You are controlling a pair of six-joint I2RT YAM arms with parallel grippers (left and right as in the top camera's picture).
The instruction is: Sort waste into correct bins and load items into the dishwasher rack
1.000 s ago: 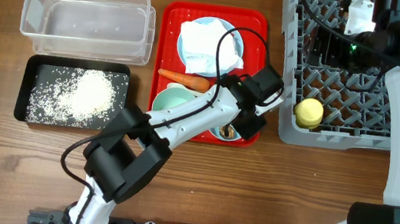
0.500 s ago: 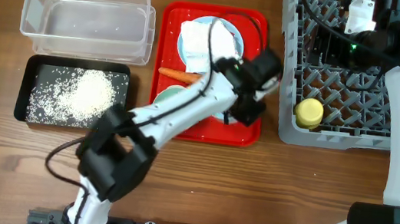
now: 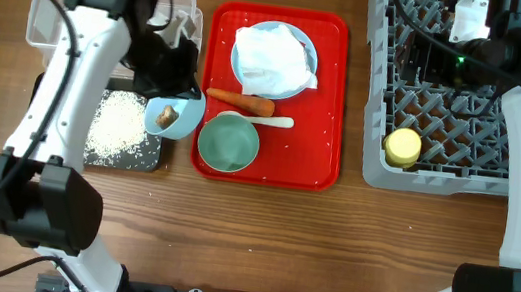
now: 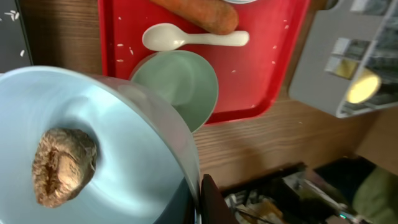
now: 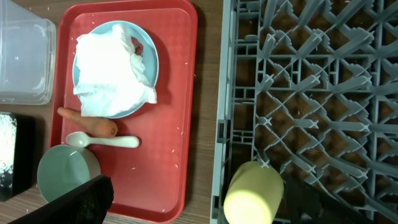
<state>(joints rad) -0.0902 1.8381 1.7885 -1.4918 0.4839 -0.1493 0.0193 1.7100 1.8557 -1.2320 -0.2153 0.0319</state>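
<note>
Grey rack (image 3: 443,140) can wait beneath your right end effector (image 3: 428,59), jaws apart and empty. Over the black tray's (image 3: 137,162) right edge, your left end effector (image 3: 178,95) is clamped on the light-blue bowl (image 3: 179,123). Carry it further over the rice (image 3: 117,127), then tip slowly so the brown lump (image 3: 168,114) lands inside.

Wood grain is seen on the table (image 3: 259,237); glossy plastic on the red tray (image 3: 324,104), clear tub (image 5: 22,62) and light-blue bowl (image 4: 130,137). The napkin (image 3: 272,55) is crumpled paper, the brown lump (image 4: 62,165) rough.
</note>
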